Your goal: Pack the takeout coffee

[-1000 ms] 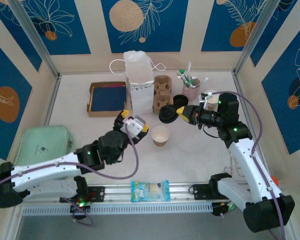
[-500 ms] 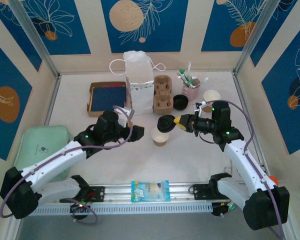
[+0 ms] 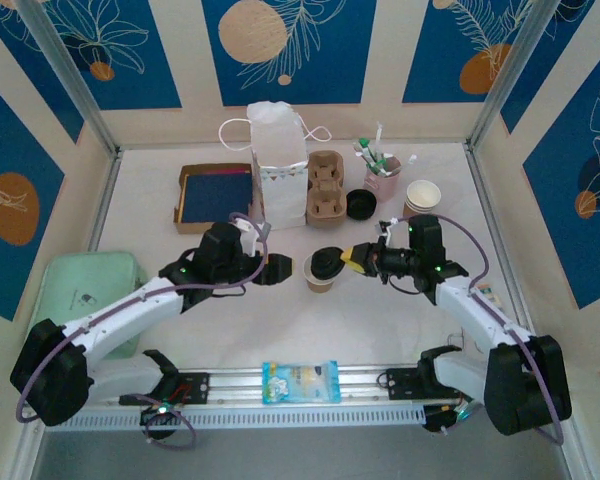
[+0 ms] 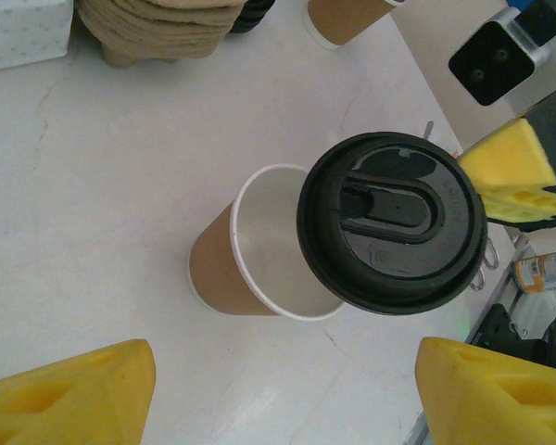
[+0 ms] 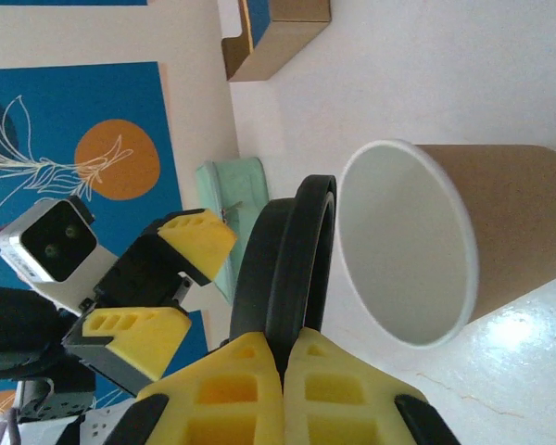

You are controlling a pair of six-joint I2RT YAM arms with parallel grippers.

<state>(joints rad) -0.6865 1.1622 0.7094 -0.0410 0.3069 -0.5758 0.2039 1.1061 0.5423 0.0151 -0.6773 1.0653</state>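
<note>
The takeout coffee (image 3: pixel 318 280) is a brown paper cup standing upright and uncovered in the middle of the table, also seen as the cup (image 4: pixel 230 271) and the cup (image 5: pixel 500 232). My right gripper (image 3: pixel 353 260) is shut on the edge of a black lid (image 3: pixel 328 264). The lid (image 4: pixel 392 234) hovers over the right part of the cup's mouth, tilted. In the right wrist view the gripper (image 5: pixel 283 348) pinches the lid (image 5: pixel 292 264) just beside the cup's rim. My left gripper (image 3: pixel 273 268) is open just left of the cup, its fingers (image 4: pixel 74 389) spread wide with nothing between them.
A white paper bag (image 3: pixel 278 150) and a cardboard cup carrier (image 3: pixel 325 187) stand behind the cup. Spare black lids (image 3: pixel 360 205), a pink cup of stirrers (image 3: pixel 382 182) and stacked brown cups (image 3: pixel 423 195) are back right. A brown tray (image 3: pixel 215 195), a green box (image 3: pixel 85 290) and a snack packet (image 3: pixel 300 382) lie nearby.
The right gripper carried the lid left and down until it hangs over the cup. The left arm swung around, bringing its open gripper beside the cup's left side.
</note>
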